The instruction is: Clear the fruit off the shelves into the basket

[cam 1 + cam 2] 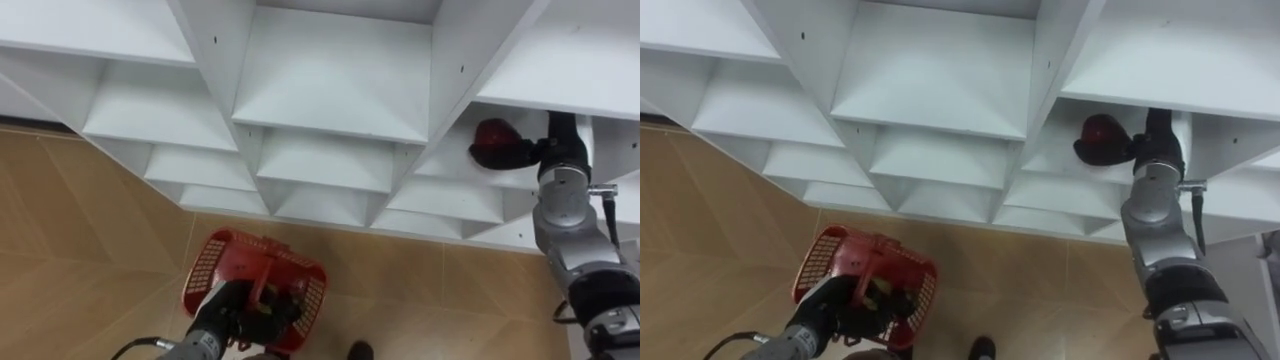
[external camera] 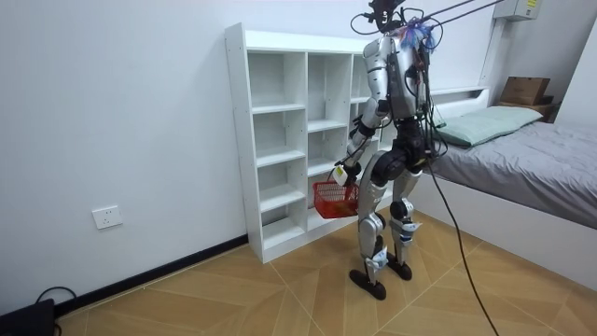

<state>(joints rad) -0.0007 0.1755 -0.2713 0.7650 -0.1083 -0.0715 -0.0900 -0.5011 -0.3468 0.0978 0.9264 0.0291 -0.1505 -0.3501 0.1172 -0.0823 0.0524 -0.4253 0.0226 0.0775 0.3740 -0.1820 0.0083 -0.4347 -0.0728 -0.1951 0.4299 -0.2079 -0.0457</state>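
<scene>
A red apple (image 1: 492, 133) (image 1: 1100, 133) lies in a compartment on the right side of the white shelf unit (image 1: 340, 80) (image 2: 280, 121). My right hand (image 1: 528, 152) (image 1: 1143, 146) reaches into that compartment, and its dark fingers are open beside and under the apple. Low at the left, over the wooden floor, hangs a red wire basket (image 1: 212, 258) (image 1: 818, 262) (image 2: 329, 200). My left hand (image 1: 235, 305) (image 1: 840, 305) is shut on its handle. Something small and pale shows inside the basket, too hidden to name. In the room view I stand upright, close against the shelf unit.
The other shelf compartments stand bare. A bed (image 2: 532, 159) with a grey cover lies at the room view's right, behind me. The white wall carries a socket (image 2: 107, 217) left of the shelves. Open wooden floor (image 2: 233, 299) spreads at the room view's left.
</scene>
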